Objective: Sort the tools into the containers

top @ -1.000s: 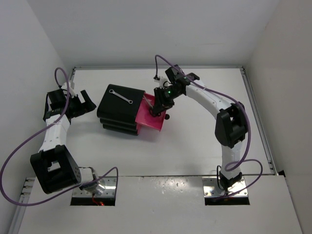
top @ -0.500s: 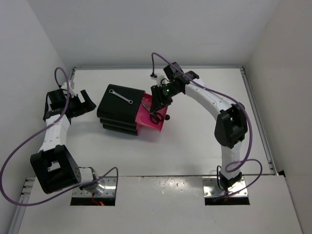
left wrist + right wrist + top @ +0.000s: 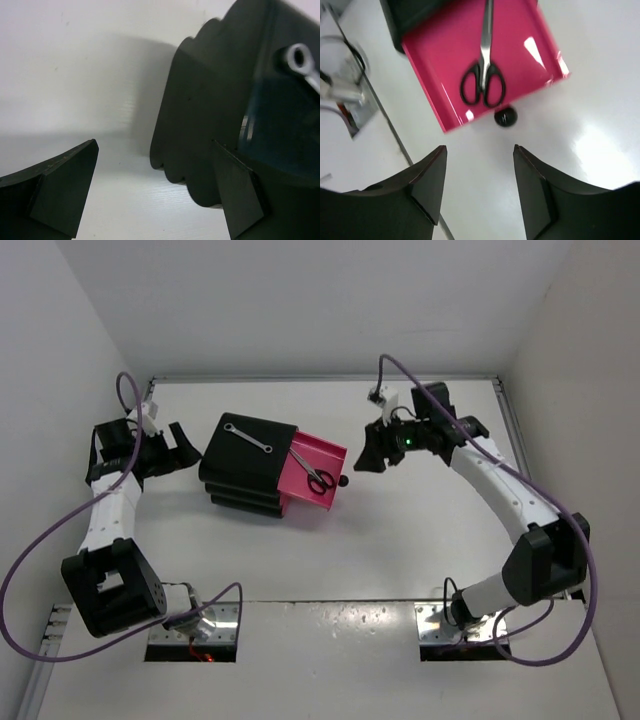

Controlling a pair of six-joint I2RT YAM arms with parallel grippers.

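Right wrist view: black-handled scissors (image 3: pixel 483 80) are seen lying in the pulled-out pink drawer (image 3: pixel 440 60). A silver wrench (image 3: pixel 248 437) is laid atop the black drawer unit (image 3: pixel 225 465). The left jaws are spread wide and the right jaws part open, both empty.

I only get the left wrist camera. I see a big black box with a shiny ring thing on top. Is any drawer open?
Observer: Yes. A pink drawer is pulled out of the black box, on the side you can't see.
Operator: Is anything in it?
Observer: A pair of scissors with black handles lies flat inside it.
Operator: Where's the other arm?
Observer: The right pincer hovers open just past the drawer's round knob, holding nothing.
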